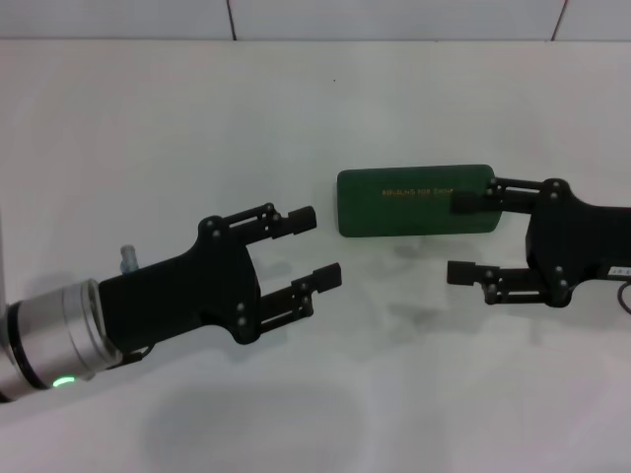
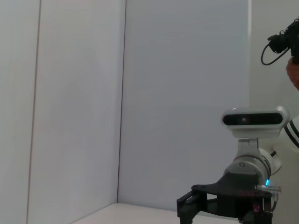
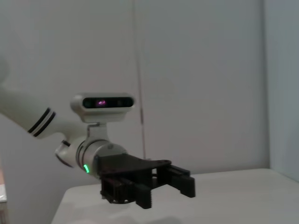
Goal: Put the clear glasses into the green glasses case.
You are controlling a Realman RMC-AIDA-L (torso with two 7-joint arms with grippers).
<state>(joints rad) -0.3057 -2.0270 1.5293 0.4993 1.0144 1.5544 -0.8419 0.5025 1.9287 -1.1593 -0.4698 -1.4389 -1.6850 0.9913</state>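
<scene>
left gripper jaws apart; green glasses case closed, beside right gripper.

**What your robot's arms actually look like up close**

Look at the matte black, angular left gripper: two blocky fingers on linkage bars, with small round screws dotted over the palm plate. Behind it you've got a brushed silver cylindrical wrist cuff with a little green indicator light glowing on its underside.

Your matching black right gripper has the same linkage fingers and screw heads, plus a thin black cable looping off its rear edge.

In the right wrist view, you can see the white oblong camera pod on the left wrist, and a white arm segment ringed by two black stripes.
</scene>
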